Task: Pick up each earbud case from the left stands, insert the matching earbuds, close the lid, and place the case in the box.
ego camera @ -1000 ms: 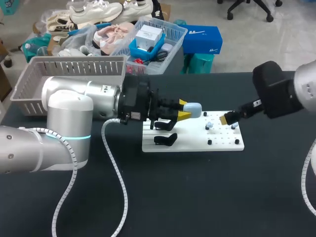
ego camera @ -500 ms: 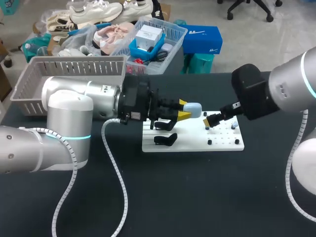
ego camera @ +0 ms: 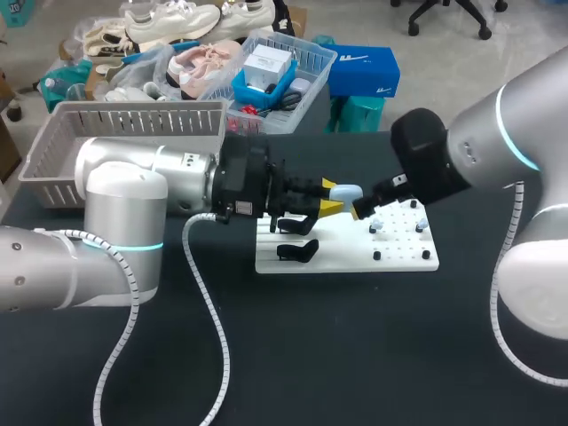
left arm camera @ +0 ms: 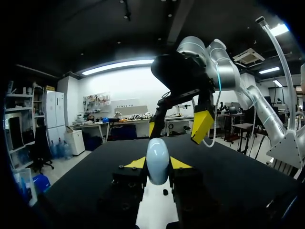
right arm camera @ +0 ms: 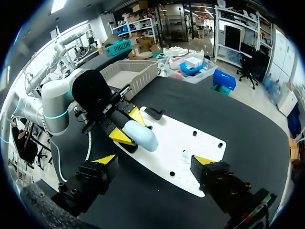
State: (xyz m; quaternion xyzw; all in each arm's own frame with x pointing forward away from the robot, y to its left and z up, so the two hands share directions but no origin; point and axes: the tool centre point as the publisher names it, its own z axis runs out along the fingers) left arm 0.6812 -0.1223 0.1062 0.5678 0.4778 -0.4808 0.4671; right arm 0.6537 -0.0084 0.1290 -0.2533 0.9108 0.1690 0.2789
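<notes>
the left arm lies low across the table from the left, and its left claw (ego camera: pixel 330 202) pinches a pale blue earbud case (ego camera: pixel 348 194) between the two yellow tips, one on each side. from the left wrist the case (left arm camera: pixel 157 160) stands up on end between those fingers, its rounded top poking above them. in the head view it hangs by the middle of the far edge of a white board (ego camera: pixel 404 257) dotted with small black pegs, not resting on it.

the right arm comes in from the right and bends down toward the same spot. its right claw (right arm camera: pixel 154 160) is spread wide, the two yellow tips well apart, with the case ahead of them and nothing between them. in the head view that claw sits just beside the case's free end; i cannot tell if they touch.

a small pale earbud (right arm camera: pixel 185 154) lies on the board, near the right claw. a black stand (ego camera: pixel 297 251) sits on the board's left end, under the left claw. a grey slatted basket (ego camera: pixel 53 151) rests at the table's far left, behind the left arm.
</notes>
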